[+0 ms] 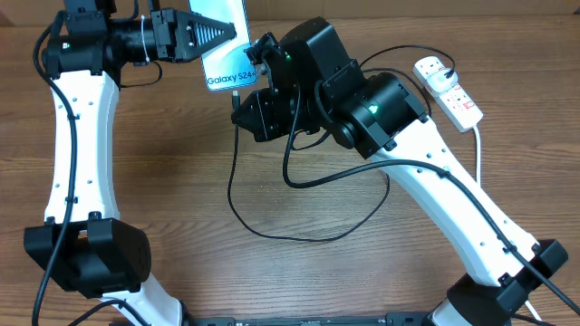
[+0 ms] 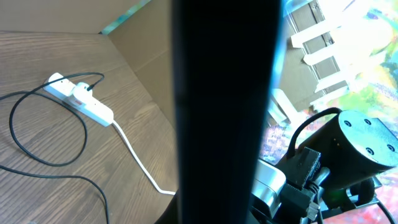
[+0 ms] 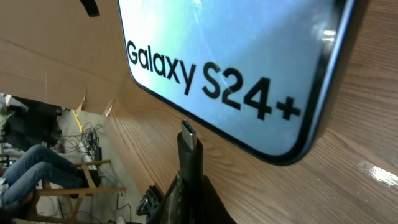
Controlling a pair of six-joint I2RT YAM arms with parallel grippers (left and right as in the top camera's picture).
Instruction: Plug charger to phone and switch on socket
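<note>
My left gripper is shut on the phone and holds it up at the back of the table, its screen reading "Galaxy S24+". In the left wrist view the phone is a dark band edge-on. My right gripper is shut on the connector end of the charger. The tip points at the phone and stands just short of its lower edge. The black cable loops over the table to the white socket at the back right. A white plug sits in the socket.
The socket's thick white lead runs off toward the table's front edge. A cardboard wall stands along the back of the wooden table. The two arms are close together near the phone.
</note>
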